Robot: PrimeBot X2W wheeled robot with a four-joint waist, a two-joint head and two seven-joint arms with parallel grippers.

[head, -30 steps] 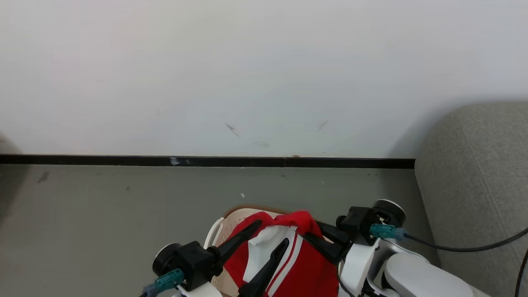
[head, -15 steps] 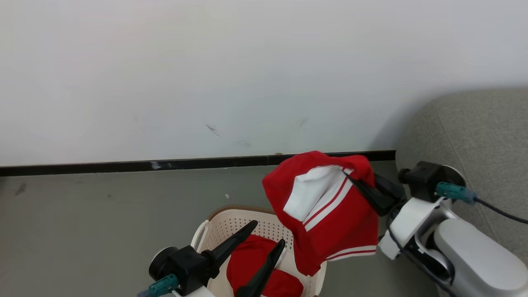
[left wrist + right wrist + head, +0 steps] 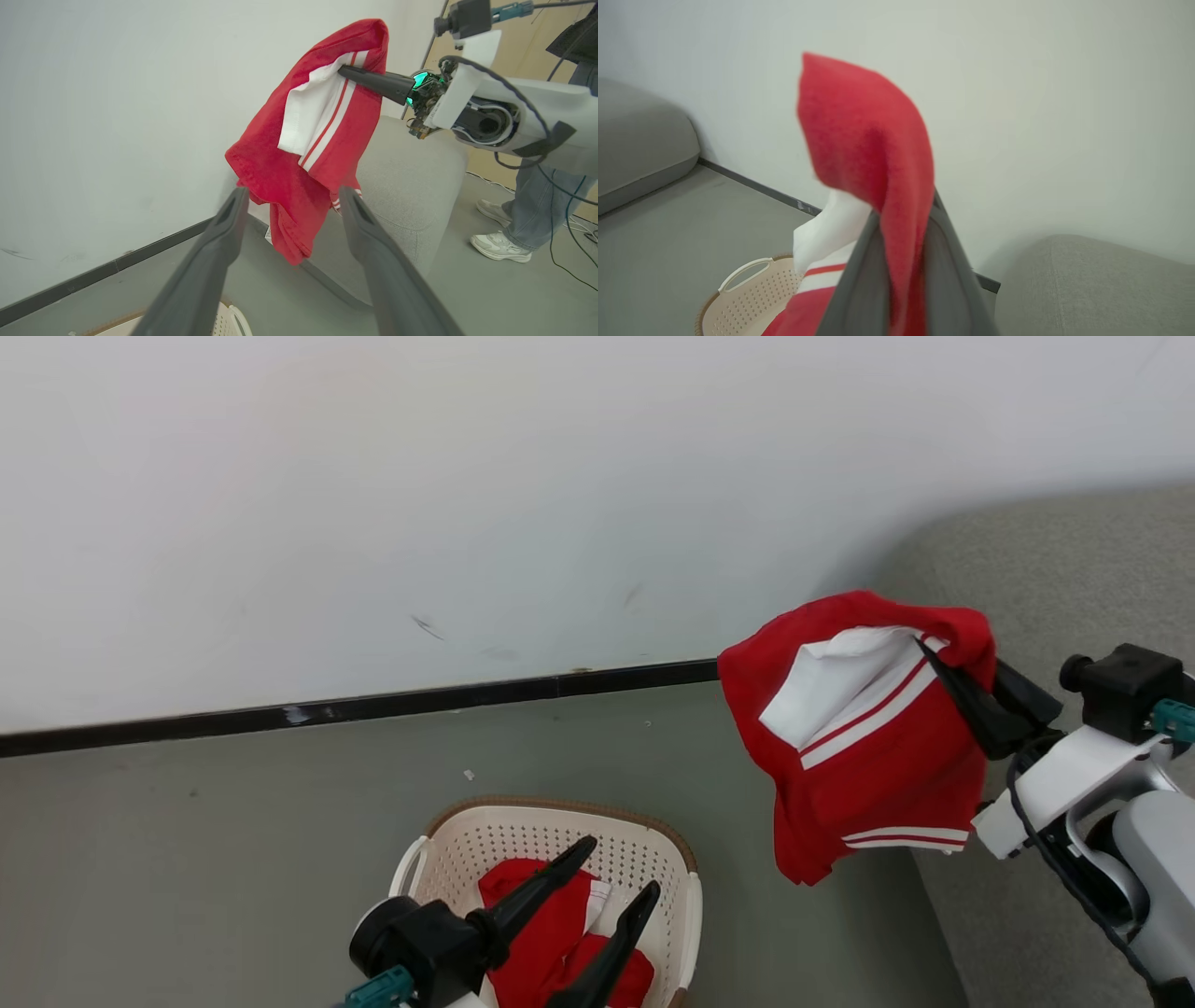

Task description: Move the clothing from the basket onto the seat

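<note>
Sofa (image 3: 1055,560) fills the right edge of the head view. Basket (image 3: 523,831) stands bottom centre on the floor (image 3: 233,859), red clothes (image 3: 532,933) inside. One red garment (image 3: 868,756) hangs centre right beside the sofa, pinched in the closed right fingers (image 3: 948,681). Left fingers (image 3: 541,889) spread open over the basket.

Red clothing (image 3: 868,761) with white stripes, cream perforated basket (image 3: 523,840), grey seat (image 3: 1074,560)

- The basket (image 3: 523,835) sits on the floor (image 3: 233,859), in front of the wall (image 3: 467,476).
- Some clothes (image 3: 541,943) lie in the basket, under the left jaws.
- One garment (image 3: 868,775) hangs from the right jaws, right of the basket, at the left end of the sofa (image 3: 1055,560).
- The sofa stands on the right, against the wall.
</note>
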